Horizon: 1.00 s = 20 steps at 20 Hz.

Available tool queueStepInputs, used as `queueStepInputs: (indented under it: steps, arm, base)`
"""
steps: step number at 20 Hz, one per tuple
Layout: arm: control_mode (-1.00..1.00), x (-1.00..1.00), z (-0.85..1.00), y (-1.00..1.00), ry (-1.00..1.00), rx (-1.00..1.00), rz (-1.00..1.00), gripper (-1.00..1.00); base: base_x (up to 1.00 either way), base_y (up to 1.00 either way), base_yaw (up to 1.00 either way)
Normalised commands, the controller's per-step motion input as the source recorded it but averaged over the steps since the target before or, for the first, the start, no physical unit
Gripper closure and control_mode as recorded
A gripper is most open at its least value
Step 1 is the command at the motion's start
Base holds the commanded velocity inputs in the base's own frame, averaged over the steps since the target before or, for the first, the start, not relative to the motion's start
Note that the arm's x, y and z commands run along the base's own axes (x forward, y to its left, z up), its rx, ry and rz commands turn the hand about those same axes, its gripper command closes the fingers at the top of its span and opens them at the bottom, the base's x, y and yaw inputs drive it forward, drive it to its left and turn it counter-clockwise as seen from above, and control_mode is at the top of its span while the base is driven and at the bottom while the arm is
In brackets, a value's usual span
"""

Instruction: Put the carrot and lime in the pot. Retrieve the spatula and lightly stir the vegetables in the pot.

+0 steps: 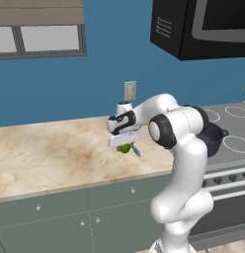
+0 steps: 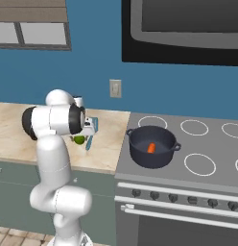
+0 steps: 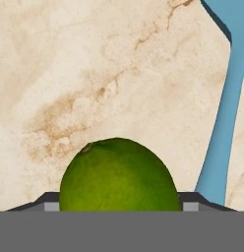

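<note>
The green lime (image 3: pixel 119 177) lies on the beige marble counter (image 1: pixel 55 153), and my gripper (image 3: pixel 119 205) is down over it with a fingertip against each of its sides. From the base cameras the lime (image 1: pixel 124 148) (image 2: pixel 79 140) peeks out just below the hand (image 1: pixel 123 138). The light blue spatula (image 3: pixel 222 123) (image 1: pixel 136 150) (image 2: pixel 89 141) lies flat on the counter right beside the lime. The dark pot (image 2: pixel 140 154) (image 1: pixel 216 139) stands on the stove's near left burner. The orange carrot (image 2: pixel 151 147) lies inside it.
The stove (image 2: pixel 202 158) with its white ring burners adjoins the counter on the right, with a microwave (image 2: pixel 183 29) hanging above it. A wall socket (image 1: pixel 130 90) sits on the blue wall behind the counter. A window (image 1: pixel 40 39) is at the upper left.
</note>
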Motion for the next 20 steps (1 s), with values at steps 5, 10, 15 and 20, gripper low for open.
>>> queueStepInputs:
  steps: [5, 10, 15, 20]
  arm:
    - [-1.00, -0.12, 0.24, -0.01, -0.10, 0.03, 0.00, 1.00]
    - [-1.00, -0.34, 0.59, -0.18, -0.03, 0.06, 0.00, 1.00]
    - [-1.00, -0.43, 0.71, -0.34, 0.00, 0.09, 0.00, 1.00]
    - [-1.00, -0.41, 0.68, -0.51, 0.00, 0.11, 0.00, 1.00]
  base:
    - [0.00, 0.00, 0.00]
    - [0.00, 0.00, 0.00]
    - [0.00, 0.00, 0.00]
    - [0.00, 0.00, 0.00]
